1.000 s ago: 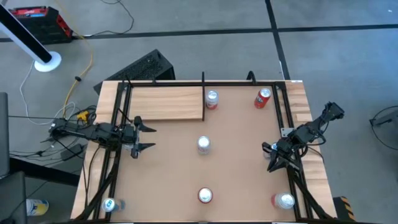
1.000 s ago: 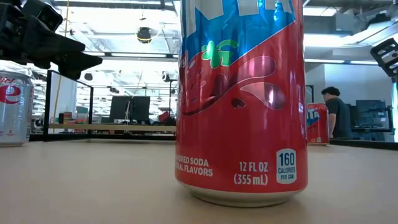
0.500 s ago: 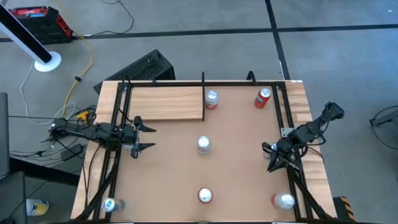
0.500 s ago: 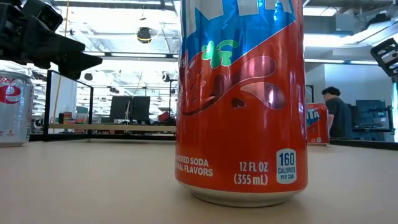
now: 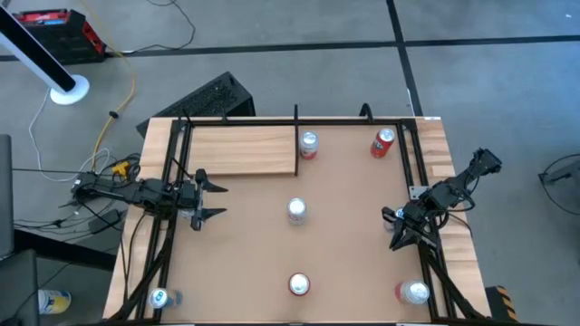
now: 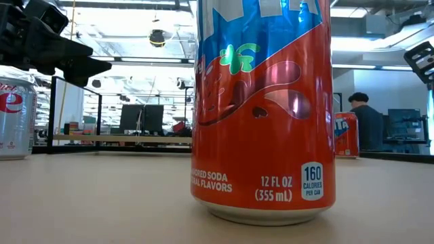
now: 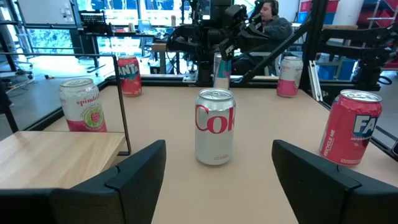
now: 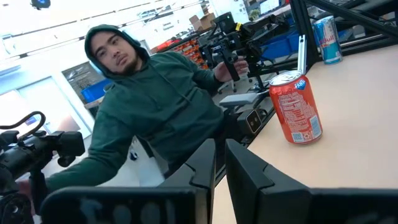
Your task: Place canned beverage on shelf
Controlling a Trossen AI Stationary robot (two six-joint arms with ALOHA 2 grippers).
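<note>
**Lining up on the silver can dead ahead of our left pincer**

Looking at it from above, our left pincer (image 5: 210, 198) sits at its own edge of the bench (image 5: 353, 263), fingers spread wide and holding nothing. The silver can (image 5: 296, 211) stands straight out in front of it, near the middle of the bench, with bare surface between the two. In the left wrist view that same can sits framed between the two dark fingers (image 7: 130, 177), upright, so its long axis is vertical and a level side-on grab looks like the natural way in.

Our right pincer (image 5: 392, 226) is at the opposite edge, fingers squeezed nearly together and empty. We'd say it's a touch farther from the silver can and facing it less squarely, so the left arm looks like the one to go.

The shelf (image 5: 240, 149) is the pale wood panel with thin black rods, just off to one side of the left pincer and ahead of it. A pink-labelled can (image 5: 309, 144) stands just past the shelf's end, beside it rather than on it. The shelf itself looks bare.

Other cans are scattered around: a red can (image 5: 384, 142) at the far edge, another (image 5: 298, 284) at the near edge, right up against the low camera.

Beyond the bench it's an open workshop with monitors, racks and a person in a green hoodie (image 8: 155, 118).
</note>
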